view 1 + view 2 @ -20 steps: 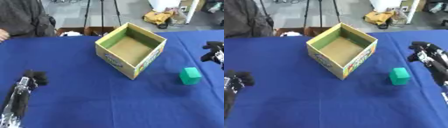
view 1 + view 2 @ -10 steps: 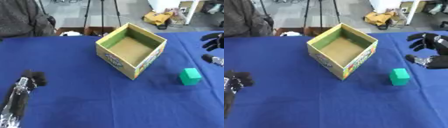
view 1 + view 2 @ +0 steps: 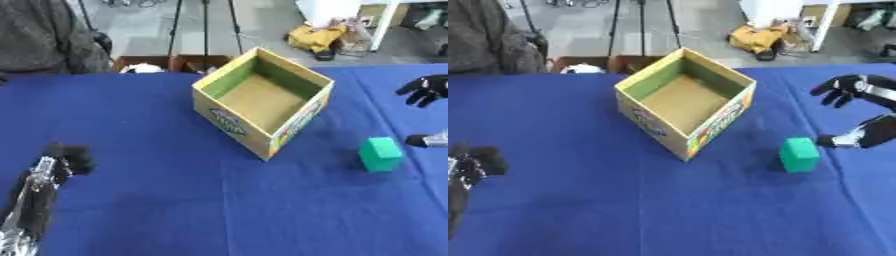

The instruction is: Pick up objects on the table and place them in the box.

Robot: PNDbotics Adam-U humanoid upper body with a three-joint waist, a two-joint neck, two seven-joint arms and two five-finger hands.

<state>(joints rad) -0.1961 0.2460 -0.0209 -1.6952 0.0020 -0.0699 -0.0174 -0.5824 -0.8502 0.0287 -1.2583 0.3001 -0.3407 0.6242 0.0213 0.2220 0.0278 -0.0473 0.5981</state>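
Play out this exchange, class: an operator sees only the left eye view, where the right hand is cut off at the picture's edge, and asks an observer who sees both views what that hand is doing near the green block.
Operator: How much of the right hand can you see?
Observer: In the right eye view more of the right hand shows, with its fingers spread above the blue table.
Operator: Is it touching the green block?
Observer: No. The thumb tip is just right of the green block, with a strip of blue cloth between them.
Operator: Is anything in the box?
Observer: Both views show the box empty. The left hand lies curled at the picture's left edge.
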